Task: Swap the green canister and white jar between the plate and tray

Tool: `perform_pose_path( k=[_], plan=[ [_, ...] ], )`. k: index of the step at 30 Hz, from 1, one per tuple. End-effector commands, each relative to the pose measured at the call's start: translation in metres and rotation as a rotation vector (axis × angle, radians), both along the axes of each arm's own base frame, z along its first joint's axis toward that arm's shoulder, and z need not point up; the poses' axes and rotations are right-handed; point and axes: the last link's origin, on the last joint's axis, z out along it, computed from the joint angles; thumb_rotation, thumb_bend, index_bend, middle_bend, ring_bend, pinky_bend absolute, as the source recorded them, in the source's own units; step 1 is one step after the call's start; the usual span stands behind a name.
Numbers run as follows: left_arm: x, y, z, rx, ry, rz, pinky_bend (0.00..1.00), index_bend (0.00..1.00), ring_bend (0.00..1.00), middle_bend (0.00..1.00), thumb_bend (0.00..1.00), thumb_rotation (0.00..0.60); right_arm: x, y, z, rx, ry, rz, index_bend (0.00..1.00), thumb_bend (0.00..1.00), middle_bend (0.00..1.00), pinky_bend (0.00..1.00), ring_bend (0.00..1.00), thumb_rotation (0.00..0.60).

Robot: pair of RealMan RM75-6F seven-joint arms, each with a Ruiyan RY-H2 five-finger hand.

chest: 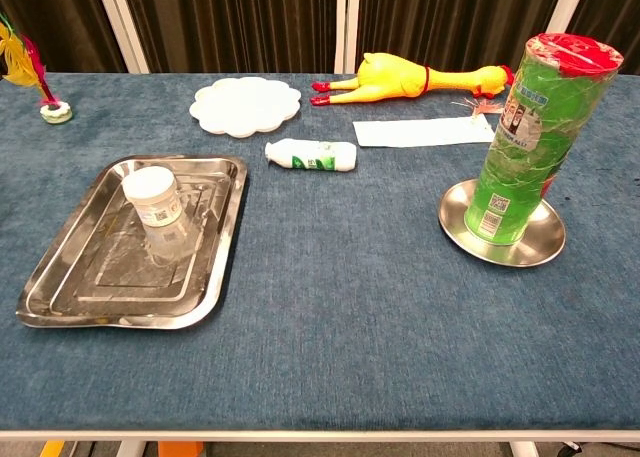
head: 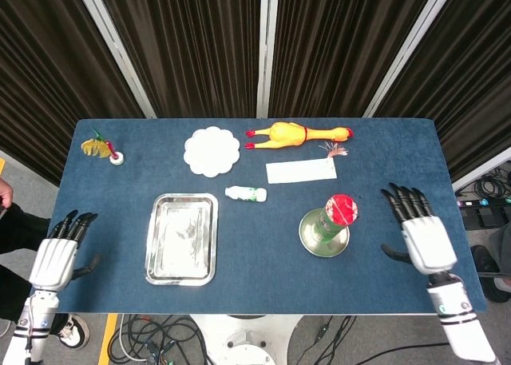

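Observation:
The green canister (head: 337, 216) with a red lid stands upright on the round metal plate (head: 313, 241) at the table's right; the chest view shows the same canister (chest: 525, 137) and plate (chest: 455, 227). The white jar (chest: 158, 209) rests in the metal tray (chest: 60, 277) on the left, tray (head: 156, 253). My right hand (head: 421, 233) hovers over the table to the right of the canister, fingers spread, holding nothing. At the table's left front corner, my left hand (head: 57, 257) is open too. Neither hand shows in the chest view.
Along the back lie a white scalloped dish (head: 211, 151), a yellow rubber chicken (head: 295, 133), a white card (head: 299, 171) and a feathered shuttlecock (head: 102, 148). A small white bottle (head: 246, 193) lies on its side between tray and plate.

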Motion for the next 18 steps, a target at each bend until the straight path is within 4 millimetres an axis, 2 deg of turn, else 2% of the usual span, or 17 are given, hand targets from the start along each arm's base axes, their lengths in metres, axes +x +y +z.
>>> perform_pose_path(
  k=[1, 7, 12, 16, 18],
  plan=[
    [-0.001, -0.001, 0.001, 0.002, -0.001, 0.004, 0.20, 0.13, 0.05, 0.14, 0.22, 0.600, 0.032, -0.019, -0.016, 0.063, 0.014, 0.063, 0.00, 0.06, 0.00, 0.03, 0.00, 0.600],
    [-0.004, -0.001, 0.000, -0.005, -0.008, 0.010, 0.20, 0.13, 0.05, 0.14, 0.22, 0.600, 0.055, -0.039, -0.037, 0.151, 0.007, 0.064, 0.00, 0.06, 0.00, 0.09, 0.00, 0.600],
    [-0.005, -0.001, 0.003, -0.002, -0.010, 0.012, 0.20, 0.13, 0.05, 0.14, 0.22, 0.600, 0.067, -0.051, -0.046, 0.188, 0.019, 0.074, 0.00, 0.06, 0.00, 0.13, 0.00, 0.600],
    [-0.006, -0.002, 0.005, 0.000, -0.009, 0.013, 0.20, 0.13, 0.05, 0.14, 0.22, 0.600, 0.072, -0.054, -0.050, 0.201, 0.037, 0.066, 0.00, 0.08, 0.02, 0.23, 0.00, 0.600],
    [-0.007, -0.002, 0.006, 0.000, -0.010, 0.014, 0.20, 0.13, 0.05, 0.14, 0.22, 0.600, 0.073, -0.054, -0.050, 0.197, 0.038, 0.066, 0.00, 0.11, 0.07, 0.33, 0.05, 0.600]
  ],
)
